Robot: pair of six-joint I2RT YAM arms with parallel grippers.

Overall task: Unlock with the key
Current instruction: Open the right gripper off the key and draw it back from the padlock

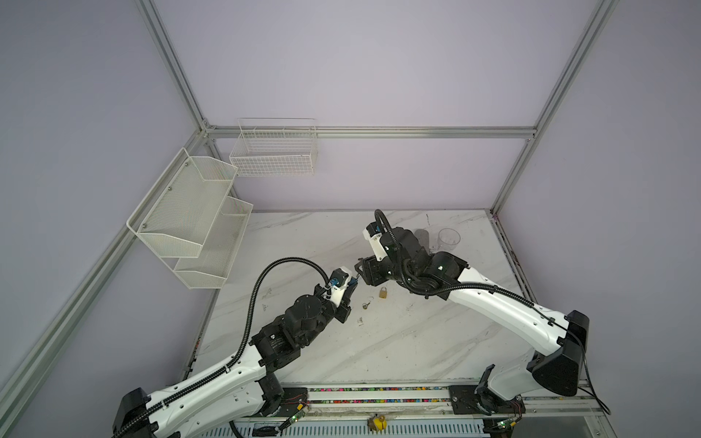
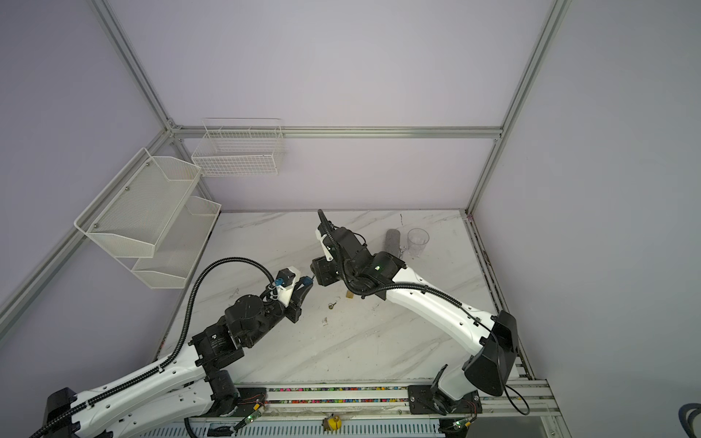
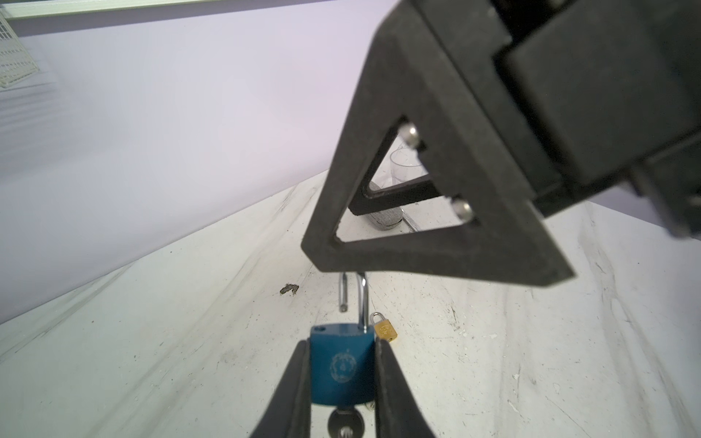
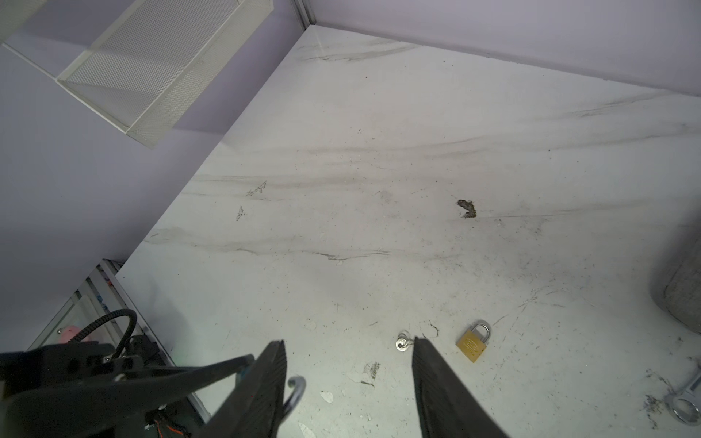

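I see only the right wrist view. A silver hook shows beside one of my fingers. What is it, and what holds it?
Observer: It is the shackle of a blue padlock. The left gripper clamps the body between its fingers.
Operator: Is the shackle open or locked?
Observer: Open. In the left wrist view its short leg hangs free above the body.
Operator: And where is its key?
Observer: A key sticks out under the body, seemingly in the keyhole.
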